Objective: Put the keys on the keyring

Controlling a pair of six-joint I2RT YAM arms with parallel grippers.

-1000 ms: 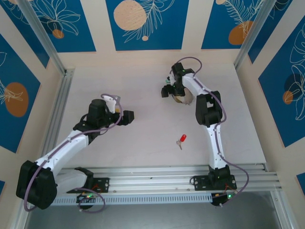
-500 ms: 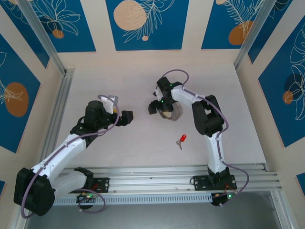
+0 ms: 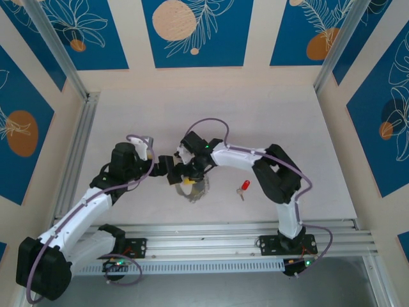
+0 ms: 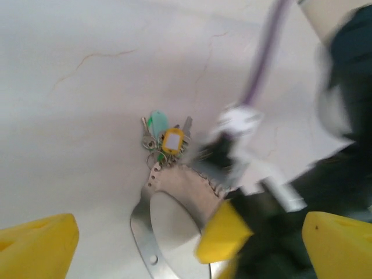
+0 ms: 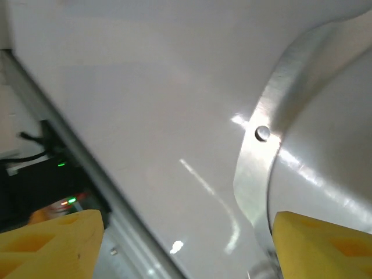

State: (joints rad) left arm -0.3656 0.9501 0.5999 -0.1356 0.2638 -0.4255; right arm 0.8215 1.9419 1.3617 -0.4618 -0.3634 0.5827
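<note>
Jaws of both arms converge on the keyring [image 3: 193, 188], newly brought to mid-tabletop [image 3: 307, 128].
Wide and empty, the left jaws gape just beside it; the right jaws stand well apart too, the band against one finger [image 5: 325, 244], seemingly hooked, not pinched. Dragged in from the far side, the ring now lies near the still untouched red key [image 3: 243, 186]: threading can start.

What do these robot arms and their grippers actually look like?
The left arm and right arm are white links with chunky black joints, each trailing a purple cable. The left gripper and right gripper have bright yellow fingers.
</note>
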